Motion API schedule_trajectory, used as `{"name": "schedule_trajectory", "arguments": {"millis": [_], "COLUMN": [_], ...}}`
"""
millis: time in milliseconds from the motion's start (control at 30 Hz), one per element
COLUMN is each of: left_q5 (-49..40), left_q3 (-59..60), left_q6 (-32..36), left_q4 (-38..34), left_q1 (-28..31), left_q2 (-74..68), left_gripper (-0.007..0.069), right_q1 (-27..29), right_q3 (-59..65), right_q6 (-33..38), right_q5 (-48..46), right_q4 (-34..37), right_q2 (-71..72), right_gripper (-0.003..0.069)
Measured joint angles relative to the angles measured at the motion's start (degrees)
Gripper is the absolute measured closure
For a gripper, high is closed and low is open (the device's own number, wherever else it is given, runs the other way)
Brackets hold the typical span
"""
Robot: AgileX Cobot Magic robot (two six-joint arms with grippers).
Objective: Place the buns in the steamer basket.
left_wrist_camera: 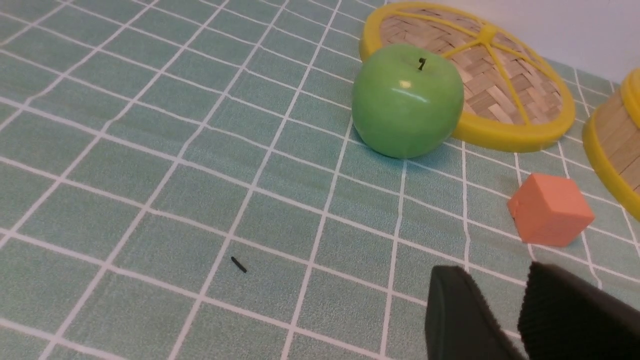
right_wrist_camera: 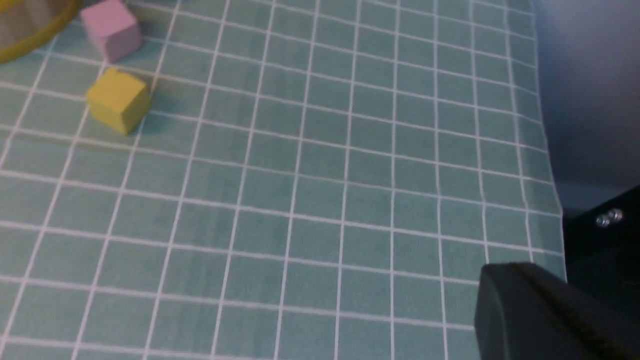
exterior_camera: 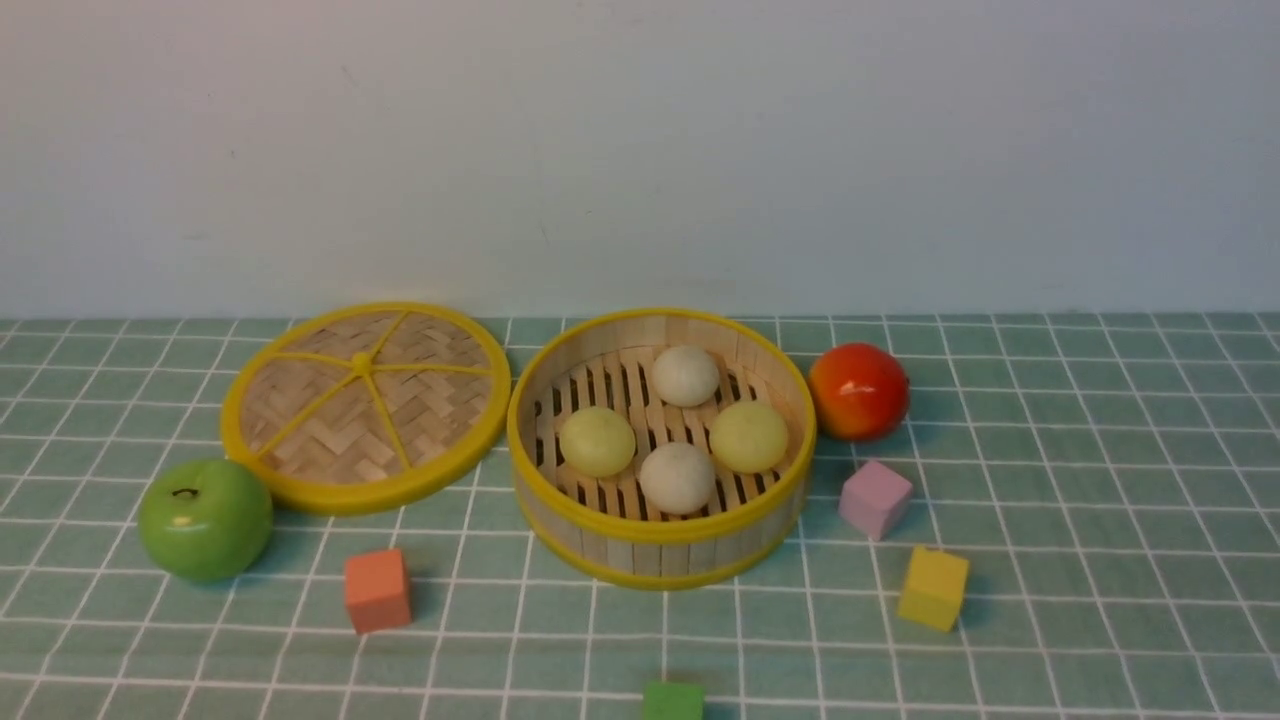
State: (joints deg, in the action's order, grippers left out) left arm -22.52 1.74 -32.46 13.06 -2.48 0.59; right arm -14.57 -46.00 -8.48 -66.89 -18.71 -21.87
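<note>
The steamer basket [exterior_camera: 650, 555] stands at the middle of the table. Inside it lie the buns: two off-white [exterior_camera: 685, 375] [exterior_camera: 677, 477] and two pale yellow-green [exterior_camera: 597, 441] [exterior_camera: 748, 436]. No gripper shows in the front view. In the left wrist view my left gripper [left_wrist_camera: 495, 272] hangs above bare cloth near the orange cube, its fingers a little apart with nothing between them; the basket's wall [left_wrist_camera: 615, 145] shows at the edge. In the right wrist view only one dark finger [right_wrist_camera: 520, 305] of my right gripper shows, over the cloth near the table's right edge.
A flat woven lid [exterior_camera: 365, 405] lies left of the basket, with a green apple [exterior_camera: 205, 518] in front of it. A red-orange fruit [exterior_camera: 858, 391] sits right of the basket. Orange [exterior_camera: 377, 590], pink [exterior_camera: 875, 498], yellow [exterior_camera: 933, 587] and green [exterior_camera: 672, 702] cubes lie in front.
</note>
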Motion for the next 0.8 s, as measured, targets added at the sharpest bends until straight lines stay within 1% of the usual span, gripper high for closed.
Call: {"name": "schedule_trajectory", "arguments": {"millis": [33, 133, 233, 333, 400, 500, 567, 700, 800], "left_q5": [0.0, 0.0, 0.0, 0.0, 0.0, 0.0, 0.08, 0.07, 0.07], "left_q3": [0.0, 0.0, 0.0, 0.0, 0.0, 0.0, 0.0, 0.0, 0.0], "left_q6": [0.0, 0.0, 0.0, 0.0, 0.0, 0.0, 0.0, 0.0, 0.0], "left_q4": [0.0, 0.0, 0.0, 0.0, 0.0, 0.0, 0.0, 0.11, 0.13], "left_q1": [0.0, 0.0, 0.0, 0.0, 0.0, 0.0, 0.0, 0.0, 0.0], "left_q2": [0.0, 0.0, 0.0, 0.0, 0.0, 0.0, 0.0, 0.0, 0.0], "left_gripper": [0.0407, 0.0407, 0.0407, 0.0407, 0.0406, 0.0403, 0.04, 0.0396, 0.0391], "right_q1": [0.41, 3.26, 5.02, 6.72, 9.41, 11.9, 12.86, 13.24, 13.24], "right_q3": [1.29, 10.79, 20.53, 28.78, 36.93, 44.55, 46.49, 46.77, 46.82], "right_q6": [0.0, 0.0, 0.0, 0.0, 0.0, 0.0, -0.12, -0.29, -2.31], "right_q5": [2.12, 17.07, 28.88, 36.3, 41.26, 43.0, 42.94, 44.26, 44.51], "right_q4": [0.11, 1.93, 2.95, 4.33, 5.28, 6.36, 7.2, 7.97, 8.18], "right_q2": [0.96, 6.28, 10.56, 13.91, 18.18, 21.78, 22.22, 22.46, 22.46], "right_gripper": [0.0659, 0.0659, 0.0657, 0.0655, 0.0653, 0.065, 0.0648, 0.0645, 0.0643]}}
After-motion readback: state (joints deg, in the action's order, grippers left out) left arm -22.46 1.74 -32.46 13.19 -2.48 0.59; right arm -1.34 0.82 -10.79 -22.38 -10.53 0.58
